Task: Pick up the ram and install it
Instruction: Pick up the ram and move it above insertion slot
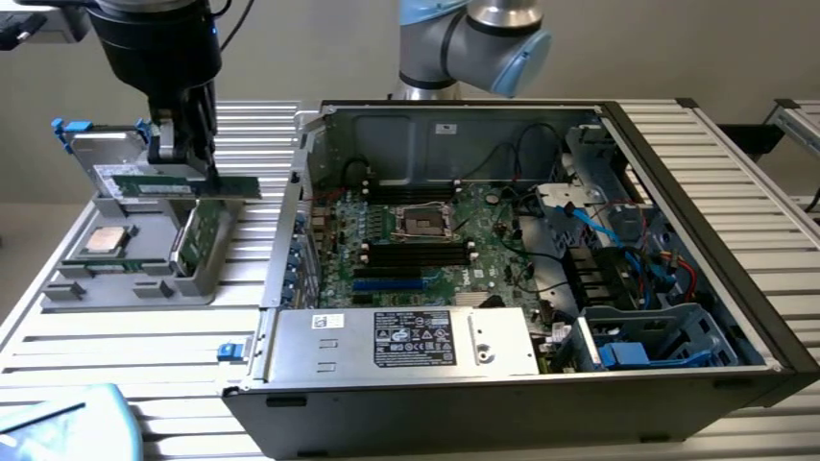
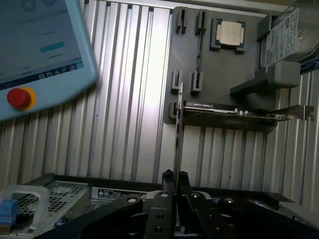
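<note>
The ram is a slim green-black stick with a pale label, held level in the air above the grey parts tray at the exterior view's left. My gripper is shut on its middle from above. In the wrist view the ram shows edge-on as a thin strip running out from between the fingertips of the gripper. The open computer case lies to the exterior view's right, with the motherboard's black memory slots beside the processor socket.
On the tray stand an upright bright-green card and a square silver processor, with a drive at its far end. A teach pendant lies on the slatted table. The case's wall separates the tray from the motherboard.
</note>
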Controlling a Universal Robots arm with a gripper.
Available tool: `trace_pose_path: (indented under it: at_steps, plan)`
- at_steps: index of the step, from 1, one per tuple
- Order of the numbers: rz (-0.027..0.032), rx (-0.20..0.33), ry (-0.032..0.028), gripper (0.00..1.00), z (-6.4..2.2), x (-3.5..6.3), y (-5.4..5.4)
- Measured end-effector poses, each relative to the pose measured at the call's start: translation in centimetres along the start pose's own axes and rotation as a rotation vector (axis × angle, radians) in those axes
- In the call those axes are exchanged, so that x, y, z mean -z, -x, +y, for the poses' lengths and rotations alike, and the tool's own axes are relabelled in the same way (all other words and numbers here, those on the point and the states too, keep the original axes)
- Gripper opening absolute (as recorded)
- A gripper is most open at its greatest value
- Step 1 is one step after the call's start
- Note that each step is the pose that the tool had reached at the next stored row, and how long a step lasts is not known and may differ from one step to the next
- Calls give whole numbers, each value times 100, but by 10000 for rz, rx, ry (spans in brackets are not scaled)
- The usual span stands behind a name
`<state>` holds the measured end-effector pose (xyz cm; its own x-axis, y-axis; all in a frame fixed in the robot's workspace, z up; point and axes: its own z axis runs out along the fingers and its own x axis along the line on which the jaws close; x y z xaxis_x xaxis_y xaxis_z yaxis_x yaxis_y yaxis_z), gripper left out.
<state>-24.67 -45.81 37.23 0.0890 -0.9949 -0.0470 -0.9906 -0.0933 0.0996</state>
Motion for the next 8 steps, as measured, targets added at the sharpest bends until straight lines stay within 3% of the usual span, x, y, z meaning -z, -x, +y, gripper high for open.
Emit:
trace_pose_path:
  at_steps: [8]
  plan:
    - [5,2,-48,14,-225,99,-17]
